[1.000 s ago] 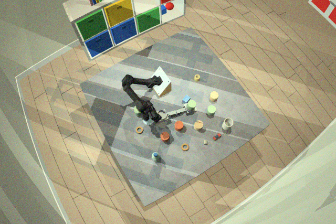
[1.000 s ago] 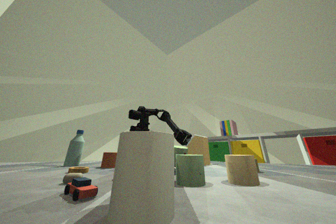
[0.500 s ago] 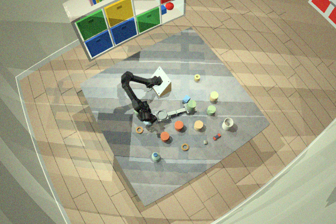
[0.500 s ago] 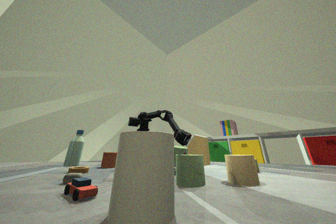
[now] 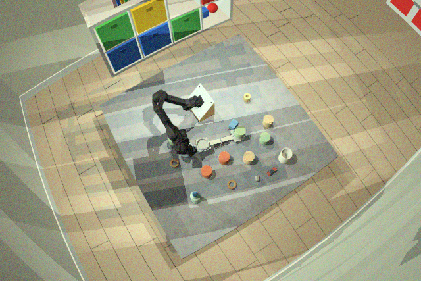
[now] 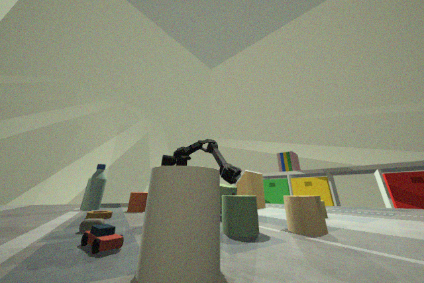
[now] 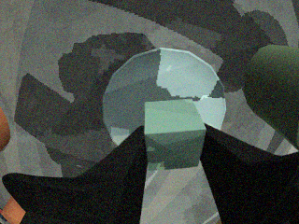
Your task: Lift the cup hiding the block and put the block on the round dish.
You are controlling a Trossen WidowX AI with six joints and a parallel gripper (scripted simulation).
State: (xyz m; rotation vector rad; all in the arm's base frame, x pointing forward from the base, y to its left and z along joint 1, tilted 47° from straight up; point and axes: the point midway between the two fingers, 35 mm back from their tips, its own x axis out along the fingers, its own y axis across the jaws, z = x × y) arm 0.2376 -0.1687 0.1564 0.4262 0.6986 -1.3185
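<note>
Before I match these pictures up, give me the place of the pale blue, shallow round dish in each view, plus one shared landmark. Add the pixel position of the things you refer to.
Top: just left of centre, below mid-height; the pale blue, shallow round dish (image 5: 185,157) (image 7: 135,84) is mostly hidden by the arm.
Exterior: not visible.
Wrist: around the middle, beyond the pale green block (image 7: 174,117), which partly covers it.
Shared landmark: the black gripper (image 5: 193,151) (image 6: 238,179) (image 7: 170,130).
</note>
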